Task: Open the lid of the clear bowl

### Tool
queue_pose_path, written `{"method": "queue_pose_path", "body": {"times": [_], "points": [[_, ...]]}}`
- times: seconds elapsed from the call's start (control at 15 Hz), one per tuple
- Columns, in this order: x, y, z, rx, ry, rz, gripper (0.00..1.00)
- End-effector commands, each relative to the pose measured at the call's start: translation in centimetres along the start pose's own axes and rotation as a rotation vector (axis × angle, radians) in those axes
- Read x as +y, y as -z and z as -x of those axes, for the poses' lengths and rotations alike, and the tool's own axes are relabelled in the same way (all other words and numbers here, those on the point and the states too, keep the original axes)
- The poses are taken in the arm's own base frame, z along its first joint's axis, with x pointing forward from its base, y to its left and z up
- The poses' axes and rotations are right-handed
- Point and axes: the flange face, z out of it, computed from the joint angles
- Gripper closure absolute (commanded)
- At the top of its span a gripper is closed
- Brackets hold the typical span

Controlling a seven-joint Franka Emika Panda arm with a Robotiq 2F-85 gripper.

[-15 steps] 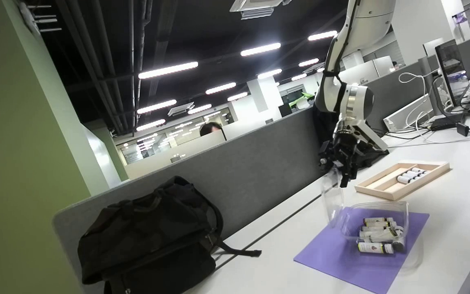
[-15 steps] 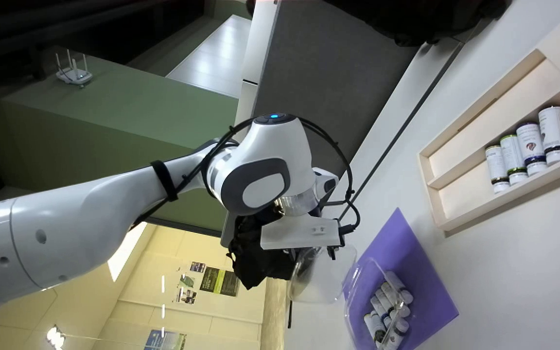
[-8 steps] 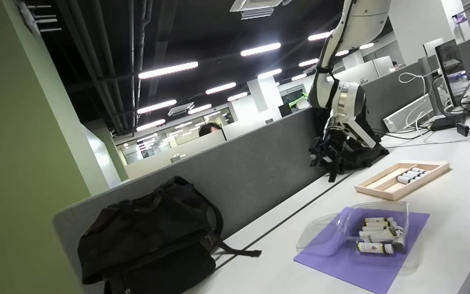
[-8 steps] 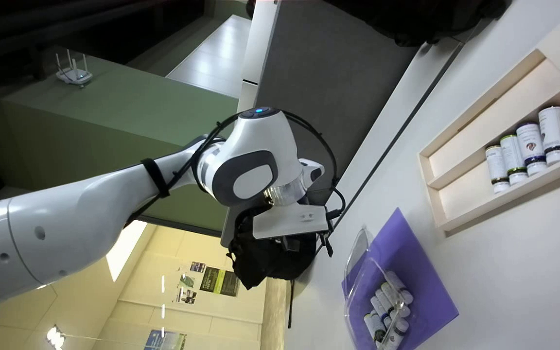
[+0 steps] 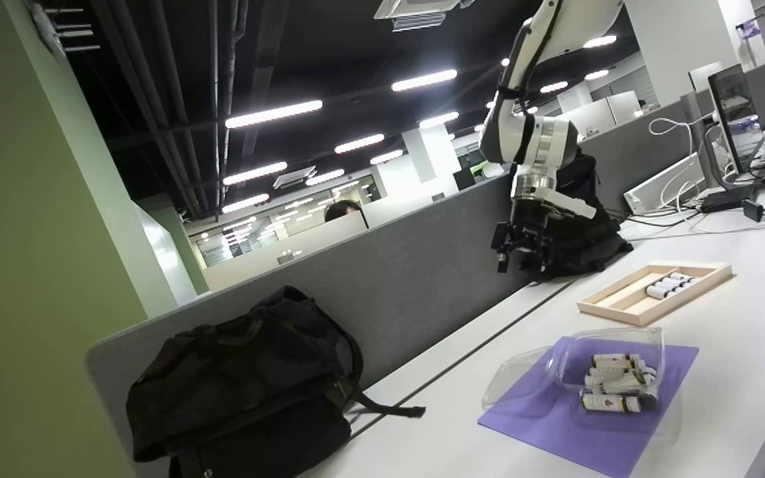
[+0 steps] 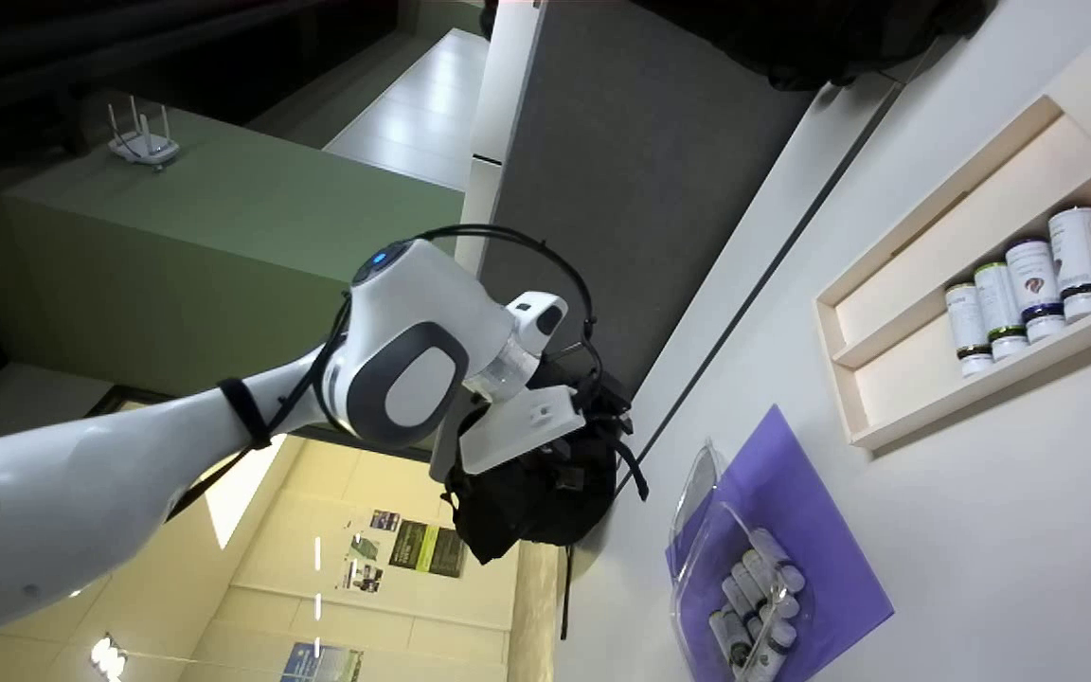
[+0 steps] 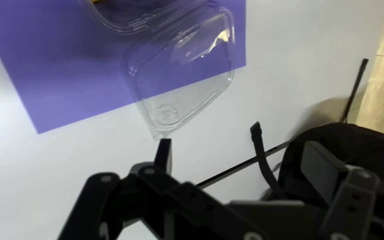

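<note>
The clear bowl stands on the purple mat, with several small whitish bottles showing through it. Its transparent lid is swung open and lies beside it, partly on the mat and partly on the white table. The lid also shows in an exterior view, beside the bowl, and in the wrist view, where it joins the bowl's rim along one edge. My gripper is open and empty, raised above the table and apart from the lid. In the wrist view its fingers are wide apart.
A wooden tray with several bottles stands beyond the mat. A black backpack stands right behind my gripper. Another black backpack leans on the grey partition that runs along the table's back.
One second ago the lid stood upright at my gripper. It has dropped outward onto the mat and table. My gripper has let go and moved up and away from it, and its wrist has turned.
</note>
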Motion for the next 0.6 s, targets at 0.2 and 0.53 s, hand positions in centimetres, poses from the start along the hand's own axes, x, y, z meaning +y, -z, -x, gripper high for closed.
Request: {"method": "queue_pose_path", "body": {"times": [0.2,0.53], "points": [[-5.1,4.9,4.5,0.042,-0.038,0.349,0.00],[-4.9,5.9,4.7,0.001,-0.043,0.431,0.00]]}}
